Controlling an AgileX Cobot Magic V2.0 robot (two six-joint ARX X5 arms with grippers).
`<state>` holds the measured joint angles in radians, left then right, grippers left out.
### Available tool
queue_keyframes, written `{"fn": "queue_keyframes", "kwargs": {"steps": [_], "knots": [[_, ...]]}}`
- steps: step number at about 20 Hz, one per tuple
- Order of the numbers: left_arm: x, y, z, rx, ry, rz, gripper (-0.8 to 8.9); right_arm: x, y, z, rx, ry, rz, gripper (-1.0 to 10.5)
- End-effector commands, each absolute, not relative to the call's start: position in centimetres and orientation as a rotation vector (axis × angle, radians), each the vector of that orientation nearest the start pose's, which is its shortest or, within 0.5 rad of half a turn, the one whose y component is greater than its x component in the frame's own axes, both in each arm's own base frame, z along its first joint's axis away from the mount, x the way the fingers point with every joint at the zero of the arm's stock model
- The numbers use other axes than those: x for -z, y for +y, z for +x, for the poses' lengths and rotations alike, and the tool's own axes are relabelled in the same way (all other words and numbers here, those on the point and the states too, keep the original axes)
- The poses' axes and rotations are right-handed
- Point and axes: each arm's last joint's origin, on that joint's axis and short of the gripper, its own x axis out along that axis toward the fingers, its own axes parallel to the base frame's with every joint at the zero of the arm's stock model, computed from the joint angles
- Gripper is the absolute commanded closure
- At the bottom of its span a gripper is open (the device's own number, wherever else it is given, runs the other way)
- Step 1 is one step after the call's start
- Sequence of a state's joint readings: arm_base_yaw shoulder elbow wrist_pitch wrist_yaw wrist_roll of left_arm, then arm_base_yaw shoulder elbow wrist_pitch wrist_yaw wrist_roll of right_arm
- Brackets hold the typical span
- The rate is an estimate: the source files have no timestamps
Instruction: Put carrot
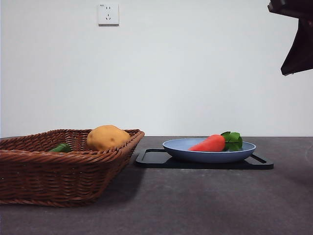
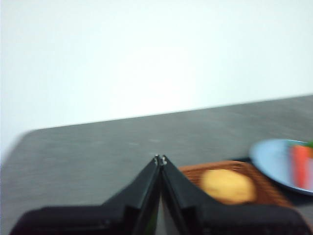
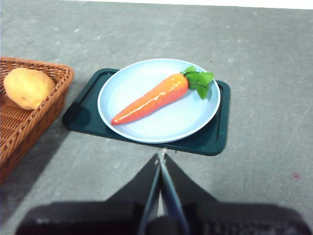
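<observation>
The carrot (image 1: pixel 209 143), orange-red with green leaves at its thick end, lies on a light blue plate (image 1: pixel 176 147) that sits on a dark tray (image 1: pixel 151 157). It also shows in the right wrist view (image 3: pixel 151 98) and, blurred, in the left wrist view (image 2: pixel 301 164). My right gripper (image 3: pixel 161 155) is shut and empty, raised above the table on the near side of the tray; it shows as a dark shape at the top right corner in the front view (image 1: pixel 296 34). My left gripper (image 2: pixel 160 159) is shut and empty, raised near the basket.
A brown wicker basket (image 1: pixel 29 166) stands left of the tray and holds a tan-yellow potato-like lump (image 1: pixel 106 137) and a small dark green vegetable (image 1: pixel 60 148). A wall with a socket (image 1: pixel 108 13) rises behind the table.
</observation>
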<state>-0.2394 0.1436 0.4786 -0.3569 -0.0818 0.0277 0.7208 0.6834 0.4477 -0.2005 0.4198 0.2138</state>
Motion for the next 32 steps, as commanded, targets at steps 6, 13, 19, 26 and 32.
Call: {"fn": "queue_keyframes", "kwargs": {"steps": [6,13,19,26,32], "knots": [[-20.8,0.0,8.1,-0.064,0.027,0.077,8.05,-23.4,9.4,12.3,-0.256,0.385,-0.008,9.4],[-15.8,0.1,9.6,-0.072,0.108,0.078,8.05,-23.4,9.4,12.3,-0.256,0.385,-0.007,9.4],[-15.4,0.1,9.6,-0.070,0.129,0.080,8.05,-23.4,9.4,12.3,-0.256,0.385,-0.007,9.4],[-15.4,0.1,9.6,-0.070,0.130,0.080,8.05,-23.4,9.4,12.3,-0.256,0.385,-0.007,9.4],[-15.4,0.1,9.6,-0.070,0.130,0.080,8.05,-23.4,9.4,12.3,-0.255,0.385,-0.008,9.4]]}}
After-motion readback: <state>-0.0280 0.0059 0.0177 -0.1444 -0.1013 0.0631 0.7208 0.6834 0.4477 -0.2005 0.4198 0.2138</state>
